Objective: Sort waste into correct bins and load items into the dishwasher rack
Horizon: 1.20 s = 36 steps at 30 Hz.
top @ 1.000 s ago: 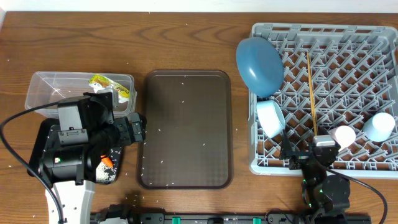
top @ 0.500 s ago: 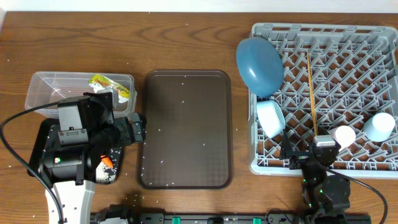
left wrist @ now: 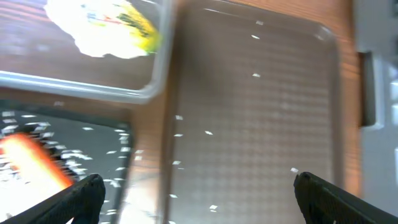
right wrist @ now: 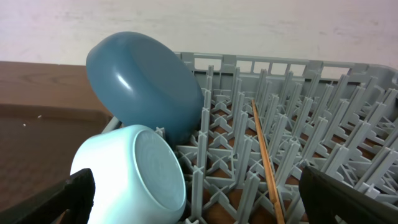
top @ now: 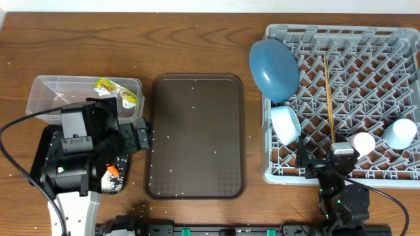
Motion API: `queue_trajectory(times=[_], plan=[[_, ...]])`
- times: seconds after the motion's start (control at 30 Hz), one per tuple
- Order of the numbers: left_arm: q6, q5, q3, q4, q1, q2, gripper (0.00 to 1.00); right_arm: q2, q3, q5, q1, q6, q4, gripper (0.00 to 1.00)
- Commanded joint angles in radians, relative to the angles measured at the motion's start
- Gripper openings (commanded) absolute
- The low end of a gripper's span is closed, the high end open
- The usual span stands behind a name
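in the grey rack (top: 367,65): blue bowl (top: 273,69) on its side, pale bowl (top: 286,124) just beside it, chopsticks (top: 328,98) along the pegs, pink cup (top: 361,143), light blue cup (top: 400,133). in the clear tub (top: 46,88): yellow-green packet (top: 111,87). in the black tray (left wrist: 93,143): carrot (left wrist: 31,158), rice grains (left wrist: 74,168). between them on the worktop (top: 131,39), brown serving tray (top: 197,134). left hand (left wrist: 199,196) spread wide above the tray edges, holding nothing; right hand (right wrist: 199,199) likewise, facing the rack.

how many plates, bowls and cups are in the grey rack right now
plates: 0
bowls: 2, the blue bowl and the pale bowl
cups: 2, the light blue cup and the pale pink cup
total: 4 in the grey rack
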Motion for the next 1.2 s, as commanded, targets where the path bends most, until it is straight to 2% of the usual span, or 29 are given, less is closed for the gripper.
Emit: queue_trajectory(times=[0.0,0.17,0.37,0.63,0.83,1.07,1.17], plan=[[0.010,-0.164,0.014,0.000,-0.009,-0.047,0.98,-0.009,-0.010,0.008,-0.015,0.014,0.003,0.99],[0.010,-0.203,-0.005,0.005,-0.009,-0.133,0.98,-0.009,-0.010,0.008,-0.015,0.014,0.003,0.99],[0.082,-0.274,-0.095,0.169,-0.067,-0.301,0.98,-0.009,-0.010,0.008,-0.015,0.014,0.003,0.99],[0.107,-0.275,-0.351,0.397,-0.082,-0.595,0.98,-0.009,-0.010,0.008,-0.015,0.014,0.003,0.99],[0.107,-0.274,-0.536,0.502,-0.082,-0.797,0.98,-0.009,-0.010,0.008,-0.015,0.014,0.003,0.99],[0.107,-0.274,-0.696,0.640,-0.082,-0.940,0.98,-0.009,-0.010,0.008,-0.015,0.014,0.003,0.99],[0.106,-0.273,-0.745,0.697,-0.083,-0.940,0.98,-0.009,-0.010,0.008,-0.015,0.014,0.003,0.99]])
